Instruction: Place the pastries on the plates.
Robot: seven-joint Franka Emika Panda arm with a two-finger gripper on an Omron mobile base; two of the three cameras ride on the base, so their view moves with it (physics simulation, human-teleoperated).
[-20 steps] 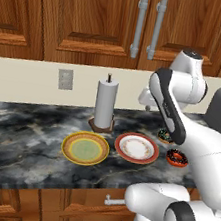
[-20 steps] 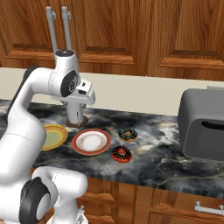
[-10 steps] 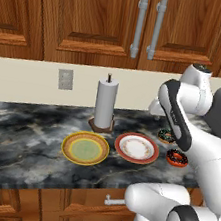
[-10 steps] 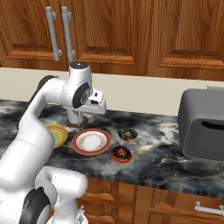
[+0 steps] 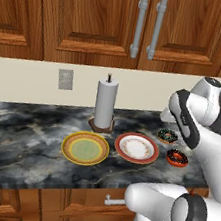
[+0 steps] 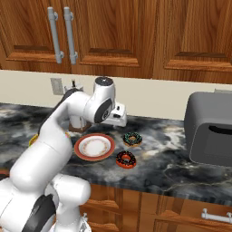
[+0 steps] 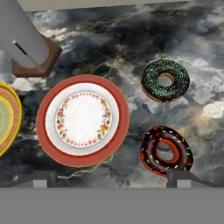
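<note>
Hand view: we see the gripper [image 7: 109, 178] spread wide over both donuts [image 7: 166, 80] and the red-rimmed plate [image 7: 82, 120].
Left base view: we see the yellow plate [image 5: 85, 148] whole.

Dark marbled counter [image 5: 22, 139] carrying everything. Near the wall, brown paper-towel base [image 5: 101, 126] with its upright roll. In front, side by side and apart, yellow-rimmed plate [image 5: 85, 148] and red-orange-rimmed plate [image 5: 137, 147], both bare. Just right of the red one, tan-sided donut [image 7: 166, 80] and reddish-orange-sided donut [image 7: 166, 150], close together, flat on the stone. Far right, grey appliance [image 6: 210, 129].
</note>
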